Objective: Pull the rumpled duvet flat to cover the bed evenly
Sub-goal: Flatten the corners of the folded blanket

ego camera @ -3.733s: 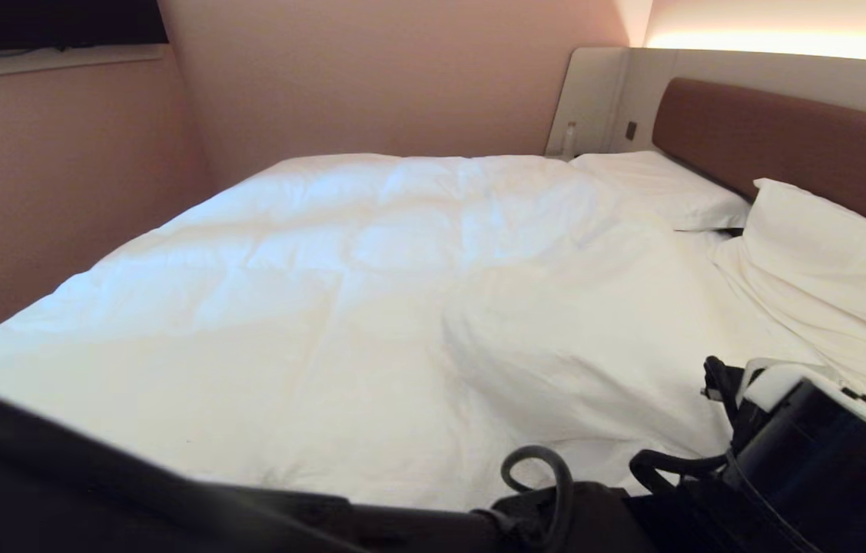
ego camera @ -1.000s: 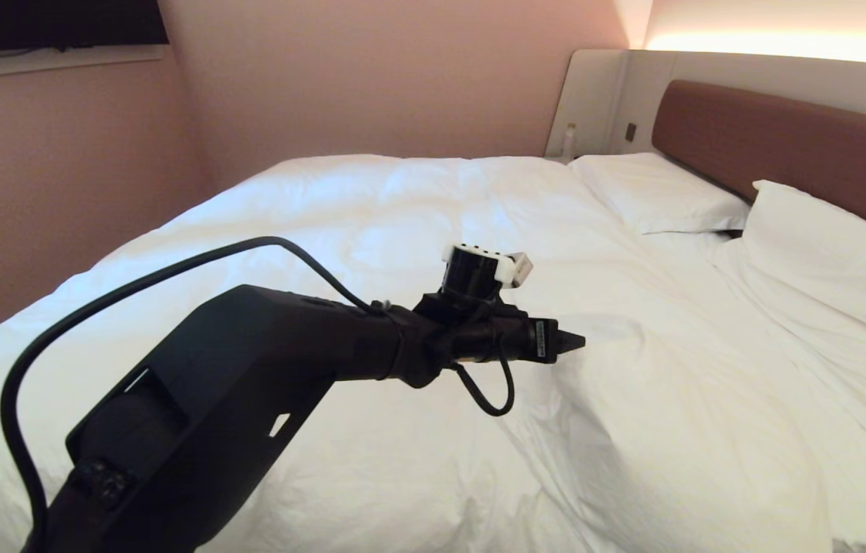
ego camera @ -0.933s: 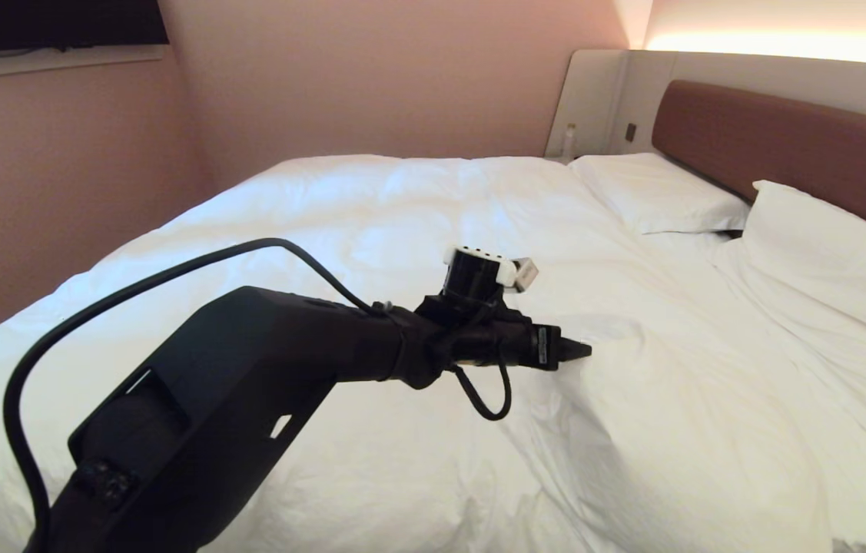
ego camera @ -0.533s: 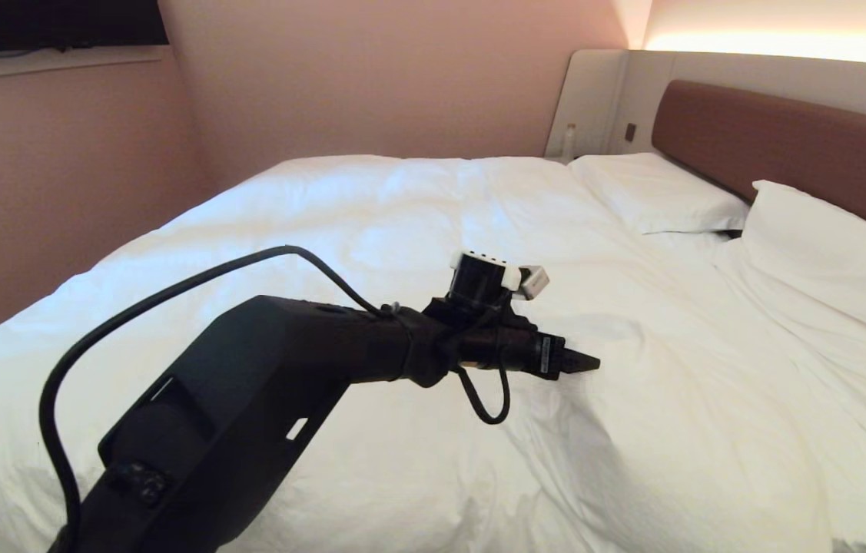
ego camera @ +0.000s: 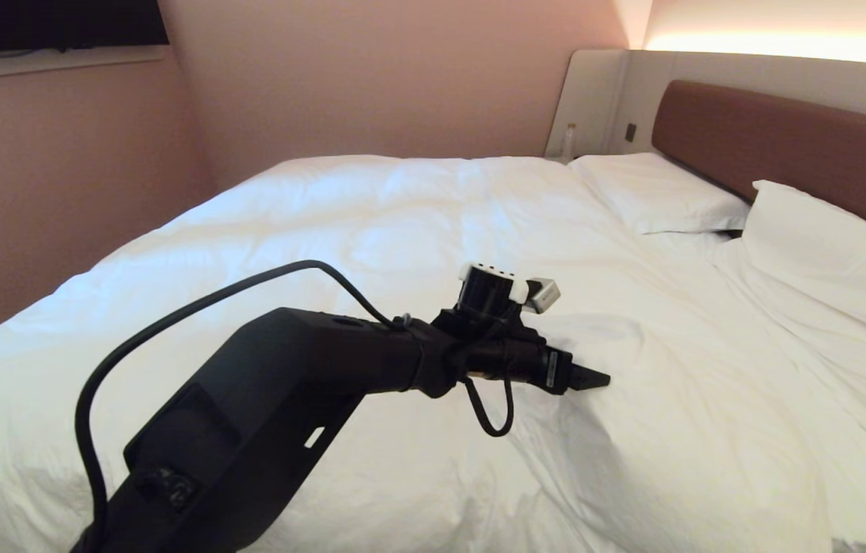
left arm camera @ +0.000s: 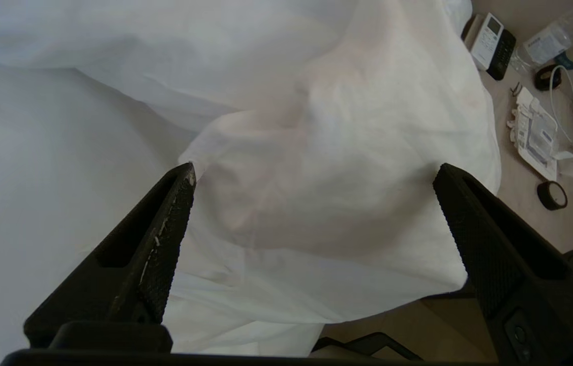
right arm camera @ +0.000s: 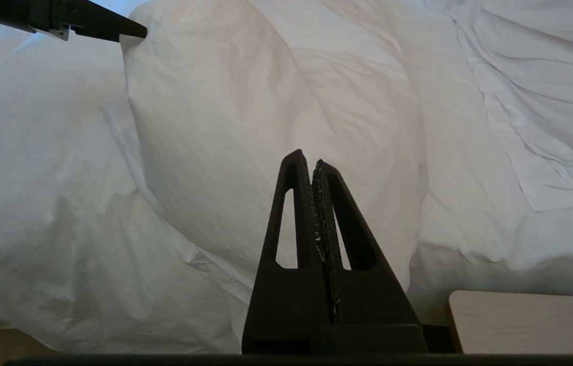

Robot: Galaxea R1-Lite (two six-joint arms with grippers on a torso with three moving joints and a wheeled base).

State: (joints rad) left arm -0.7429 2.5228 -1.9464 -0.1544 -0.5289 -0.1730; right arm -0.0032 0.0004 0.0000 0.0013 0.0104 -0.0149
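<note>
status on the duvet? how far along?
Done: the far half of the duvet lies fairly flat. In hand: the left gripper, fingers spread wide, sits at a folded-over hump near the bed's close edge, nothing gripped. Left: pull that hump flat. The right gripper is shut, idle.

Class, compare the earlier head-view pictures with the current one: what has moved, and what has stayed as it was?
The left claw has come forward and lower across the duvet, reaching a raised fold, its jaws now wide open and holding nothing. The near part of the duvet has shifted too; both pillows and the shut right claw have stayed put.
</note>
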